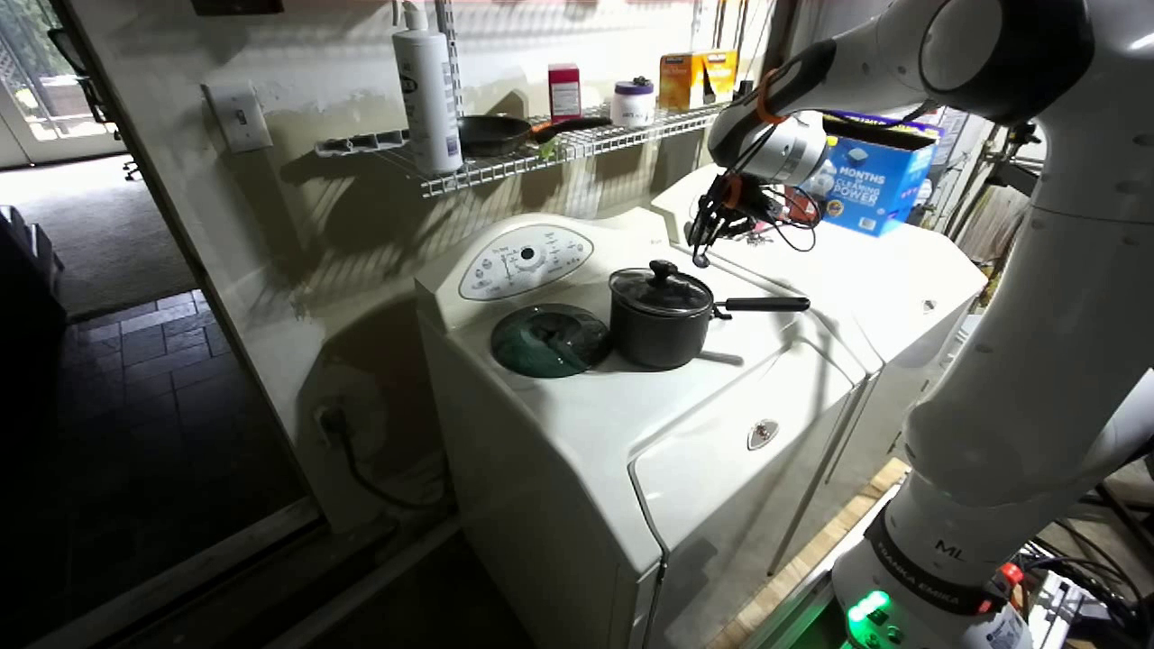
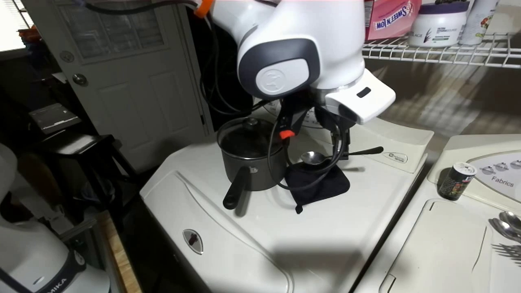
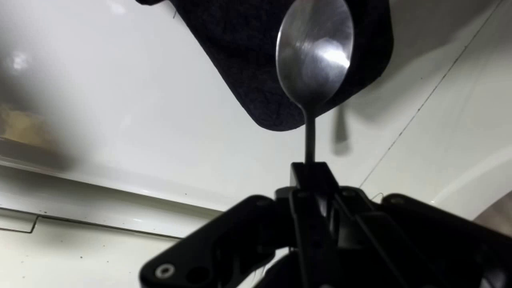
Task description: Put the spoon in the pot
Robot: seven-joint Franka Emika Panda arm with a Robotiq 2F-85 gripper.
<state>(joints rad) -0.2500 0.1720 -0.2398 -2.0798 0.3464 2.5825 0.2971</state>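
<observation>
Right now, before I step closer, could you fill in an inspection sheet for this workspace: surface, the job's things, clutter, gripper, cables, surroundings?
Surface: white laundry machine top.
Job's things: spoon held over a black cloth, outside the pot; the pot's glass lid is on.
Clutter: dark round disc beside the pot; can and cutlery on the neighbouring machine.
Gripper: closed on the spoon's handle.
Cables: black cables hang in loops from the robot arm; in an exterior view one passes in front of the cloth, contact can't be told.
Surroundings: wire shelf on the wall with bottle, frying pan, jar and boxes.
</observation>
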